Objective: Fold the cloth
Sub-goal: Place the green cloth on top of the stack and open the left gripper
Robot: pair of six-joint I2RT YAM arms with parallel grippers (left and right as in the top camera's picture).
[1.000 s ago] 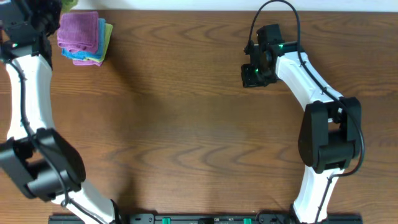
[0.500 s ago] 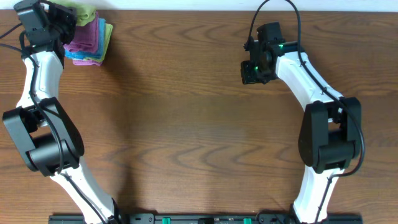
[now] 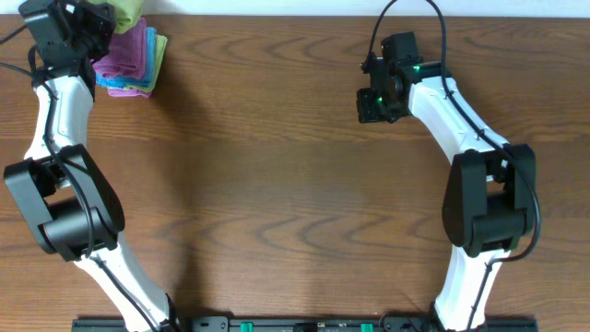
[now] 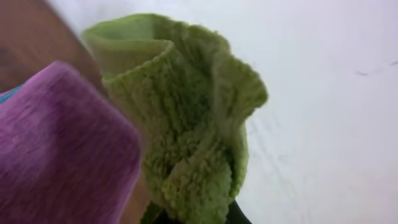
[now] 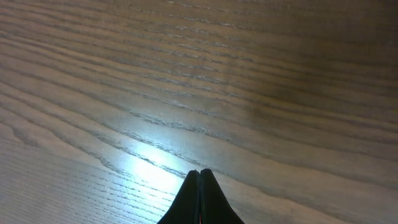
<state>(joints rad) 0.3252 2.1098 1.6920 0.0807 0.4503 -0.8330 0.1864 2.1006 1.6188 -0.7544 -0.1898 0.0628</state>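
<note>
A green terry cloth [image 3: 130, 11] hangs bunched at the table's far left corner, held by my left gripper [image 3: 103, 18]. In the left wrist view the green cloth [image 4: 186, 118] fills the middle, with my left gripper [image 4: 193, 218] shut on its lower part. My right gripper [image 3: 371, 112] is shut and empty over bare wood at the far right; in the right wrist view the right gripper's fingertips [image 5: 199, 173] are pressed together above the tabletop.
A stack of folded cloths, purple on top [image 3: 129, 51] with blue and green layers beneath, lies at the far left, next to the green cloth; the purple one shows in the left wrist view [image 4: 59, 149]. The table's far edge [image 3: 277, 16] meets a white surface.
My left arm moved lower at the far left corner over the last second, still holding the green cloth up beside the stack. The right arm has barely moved.
</note>
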